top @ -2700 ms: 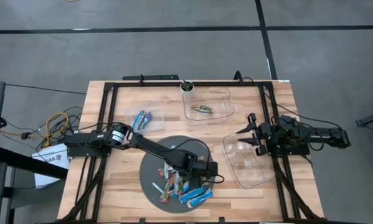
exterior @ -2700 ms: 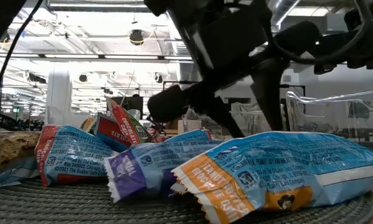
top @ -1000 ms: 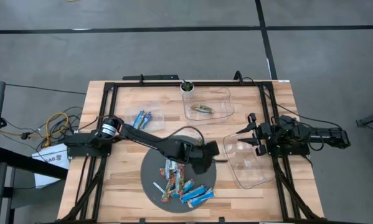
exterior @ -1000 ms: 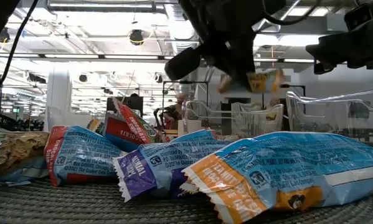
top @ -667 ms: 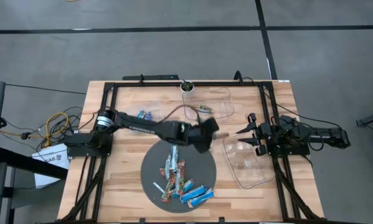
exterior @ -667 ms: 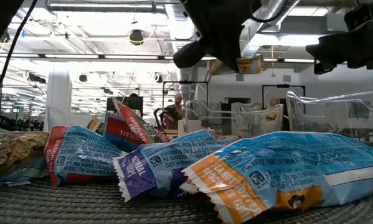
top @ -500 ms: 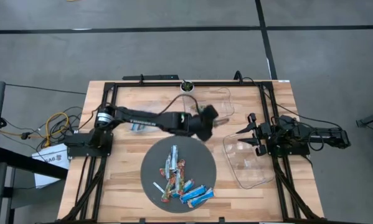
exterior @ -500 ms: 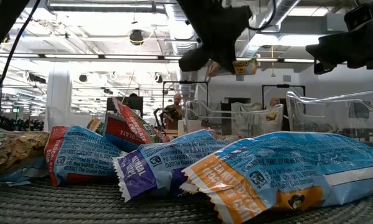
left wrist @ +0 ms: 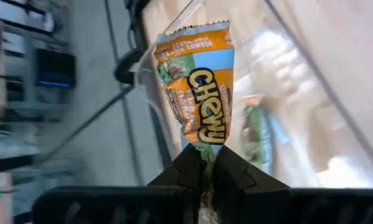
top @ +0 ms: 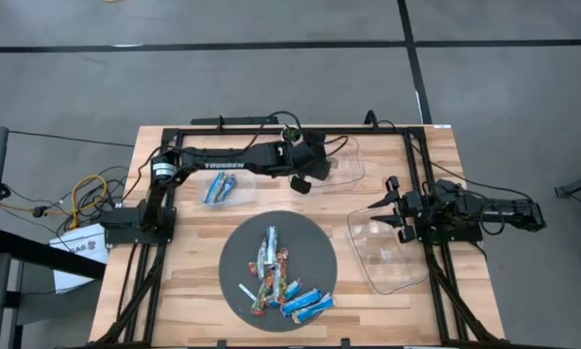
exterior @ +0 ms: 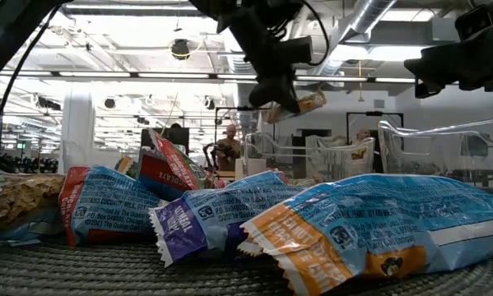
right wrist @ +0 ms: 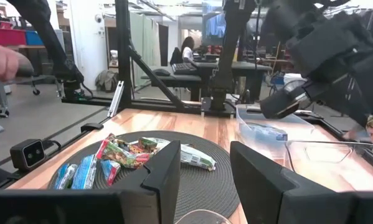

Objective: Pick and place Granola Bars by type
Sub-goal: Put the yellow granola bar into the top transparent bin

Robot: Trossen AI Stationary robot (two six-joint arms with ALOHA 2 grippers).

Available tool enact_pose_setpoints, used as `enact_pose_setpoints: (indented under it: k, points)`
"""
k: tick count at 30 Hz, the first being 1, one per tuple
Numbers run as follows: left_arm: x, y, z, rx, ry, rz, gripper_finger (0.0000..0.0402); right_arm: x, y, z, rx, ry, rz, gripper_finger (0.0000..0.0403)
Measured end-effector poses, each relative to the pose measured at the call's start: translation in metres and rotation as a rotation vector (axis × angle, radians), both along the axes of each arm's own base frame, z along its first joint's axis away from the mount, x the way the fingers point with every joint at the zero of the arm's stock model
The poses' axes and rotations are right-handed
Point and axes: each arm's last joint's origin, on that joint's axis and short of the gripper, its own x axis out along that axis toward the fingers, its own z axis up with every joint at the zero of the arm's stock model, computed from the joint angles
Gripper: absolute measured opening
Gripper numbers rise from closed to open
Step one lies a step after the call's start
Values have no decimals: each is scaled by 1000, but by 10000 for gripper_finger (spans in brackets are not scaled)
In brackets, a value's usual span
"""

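The left pincer point(left wrist: 202, 163) is clamped tight on the end of 1 orange-and-blue granola bar point(left wrist: 196, 87), which stands out past its fingertips. In the high view this pincer point(top: 303, 181) hangs above the far middle of the counter point(top: 193, 281), at the near left corner of a clear tray point(top: 352, 167) that already has a green-wrapped bar point(left wrist: 256, 134) in it. To the left on the counter lies a second clear tray point(top: 240, 190) with 2 blue bars point(top: 217, 186). Nearer the front edge a round dark mat point(top: 314, 254) carries the remaining pile of bars point(top: 278, 282), blue and multicoloured.

The right pincer point(top: 380, 213) waits at the right side of the counter with its fingers point(right wrist: 163, 169) partly apart and nothing between them, over the edge of a third clear tray point(top: 392, 269).
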Motion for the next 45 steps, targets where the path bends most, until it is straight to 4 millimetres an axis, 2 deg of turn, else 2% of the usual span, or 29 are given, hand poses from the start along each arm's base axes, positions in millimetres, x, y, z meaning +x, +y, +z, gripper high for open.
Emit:
enact_pose_setpoints:
  k: [3, 10, 19, 27, 38, 45]
  points:
    - [-1, 3, -6, -56, -14, 12, 14, 0, 0, 0, 0, 0, 0, 134]
    - [-5, 7, -21, -70, 25, 12, 14, 0, 0, 0, 0, 0, 0, 134]
    - [4, 17, -50, -66, 76, 25, 14, 0, 0, 0, 0, 1, 0, 133]
    - [4, 21, -52, -48, 94, 35, 15, 1, 0, -1, 1, 14, -1, 133]
    - [4, 20, -53, -47, 95, 35, 96, 1, 0, -1, 1, 12, -1, 133]
    - [5, 20, -52, -50, 83, 43, 119, 1, 0, -1, 1, 13, -1, 133]
